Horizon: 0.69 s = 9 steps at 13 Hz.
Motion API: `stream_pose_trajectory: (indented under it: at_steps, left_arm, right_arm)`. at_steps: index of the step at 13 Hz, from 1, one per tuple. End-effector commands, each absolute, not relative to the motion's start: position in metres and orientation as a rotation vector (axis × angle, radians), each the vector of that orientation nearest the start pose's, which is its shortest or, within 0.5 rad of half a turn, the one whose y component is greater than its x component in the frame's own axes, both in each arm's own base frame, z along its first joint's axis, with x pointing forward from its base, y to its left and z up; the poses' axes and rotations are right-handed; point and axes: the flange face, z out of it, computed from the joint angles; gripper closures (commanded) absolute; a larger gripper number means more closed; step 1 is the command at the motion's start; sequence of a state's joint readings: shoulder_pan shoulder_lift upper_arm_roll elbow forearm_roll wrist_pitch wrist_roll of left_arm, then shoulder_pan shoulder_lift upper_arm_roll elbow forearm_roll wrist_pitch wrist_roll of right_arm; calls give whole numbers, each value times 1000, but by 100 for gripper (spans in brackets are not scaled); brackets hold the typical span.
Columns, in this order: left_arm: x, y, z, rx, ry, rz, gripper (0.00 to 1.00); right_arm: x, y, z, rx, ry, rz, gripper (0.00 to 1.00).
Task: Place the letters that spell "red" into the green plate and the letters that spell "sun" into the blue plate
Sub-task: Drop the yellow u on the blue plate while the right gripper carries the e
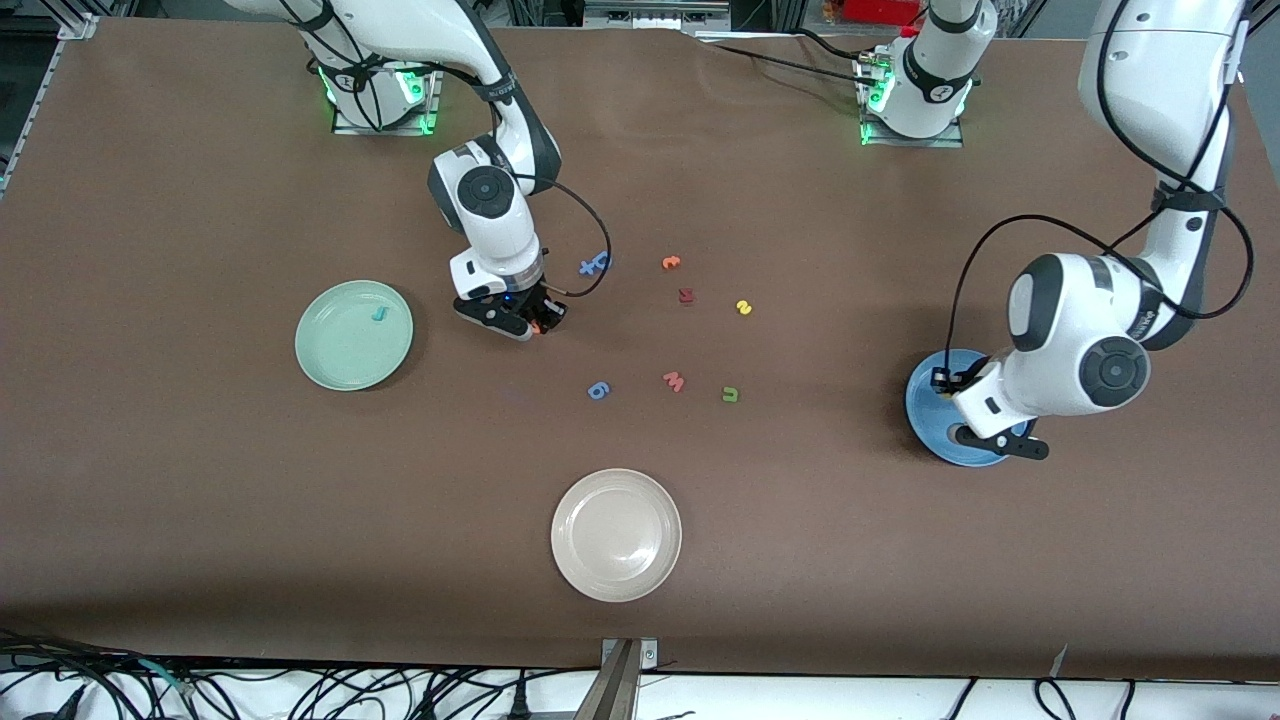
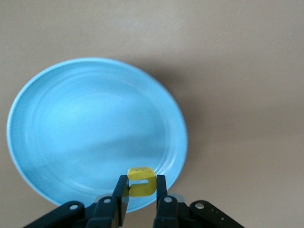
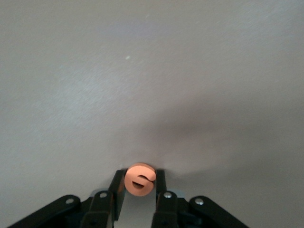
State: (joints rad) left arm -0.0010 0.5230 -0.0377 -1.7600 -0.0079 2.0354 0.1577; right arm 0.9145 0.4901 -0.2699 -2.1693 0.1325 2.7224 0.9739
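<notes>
My right gripper [image 1: 541,321] is down at the table beside the green plate [image 1: 330,360], shut on the round orange "e" [image 3: 140,179], with a finger against each side of it. A small teal letter [image 1: 378,313] lies in the green plate. Over the blue plate [image 1: 925,405], my left gripper [image 2: 141,183] is shut on the yellow "u" [image 2: 141,181], which hangs above the plate's rim [image 2: 178,142]. On the table between the plates lie the yellow "s" [image 1: 743,307], the green "n" [image 1: 730,394] and a bluish letter shaped like a "d" [image 1: 598,390].
A whitish-beige plate [image 1: 616,534] sits nearest the front camera. Among the loose letters are a blue cross-shaped one [image 1: 594,264], another orange one [image 1: 671,262], a dark red one [image 1: 686,295] and a pink "w" [image 1: 674,380].
</notes>
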Motion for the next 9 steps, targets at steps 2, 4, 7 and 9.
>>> stream_pose_trajectory:
  at_steps: [2,4,7,9]
  left_arm:
    - [628,8,241,-3140,374,449,63]
    - [628,14,240,-3142,373,448,14]
    - [630,11,252,-3145,361,443,0]
    - [631,-18,261,-3159,302,424,0]
  right_arm:
    - [487,289,228,-3169,573,25,100]
    - [500,241,240,-3245,428,174,100]
    - [522,162,251,-3287,287,284,100]
    - [528,137,250,-3300,222,294,99]
